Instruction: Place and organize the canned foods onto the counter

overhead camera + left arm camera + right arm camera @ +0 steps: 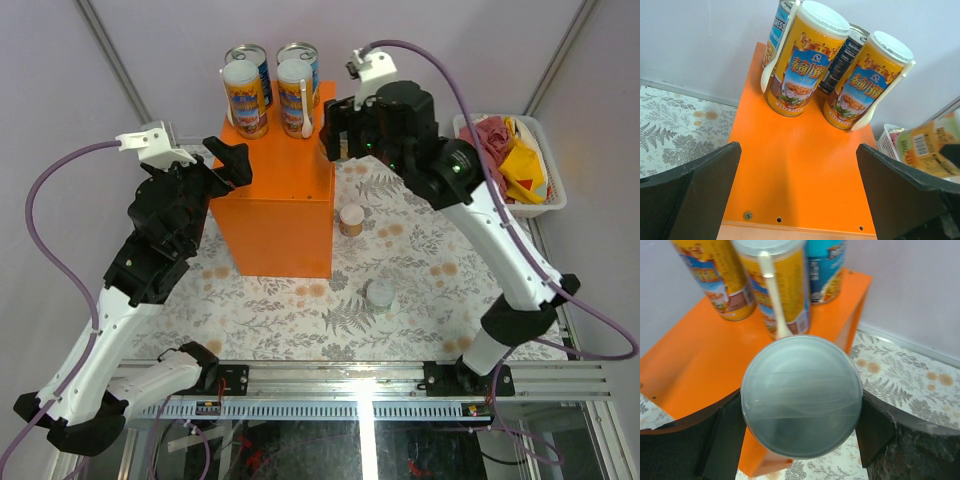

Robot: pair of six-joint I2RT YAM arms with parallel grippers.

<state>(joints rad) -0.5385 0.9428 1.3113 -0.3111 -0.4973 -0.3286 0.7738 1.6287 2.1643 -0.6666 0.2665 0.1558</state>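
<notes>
One in hand: grips a pale-lidded can [801,390] in the right gripper [801,410], over the right edge of the counter [280,215]. Shows only the lid from the right wrist, the label from the left; from above, lost behind the fingers. Spreads the left gripper [797,165] wide and empty at the left edge. Bears four cans at the back: two yellow-orange cans [800,60] in front, half covering two blue cans [248,58]. Stands two short cans [350,220] apart on the patterned table [440,270], labels unreadable.

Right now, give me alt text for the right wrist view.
A pale-lidded can, seen from above, sits clamped in the right gripper at an orange box's edge. Two yellow cans and a blue can stand on the box behind it.
</notes>
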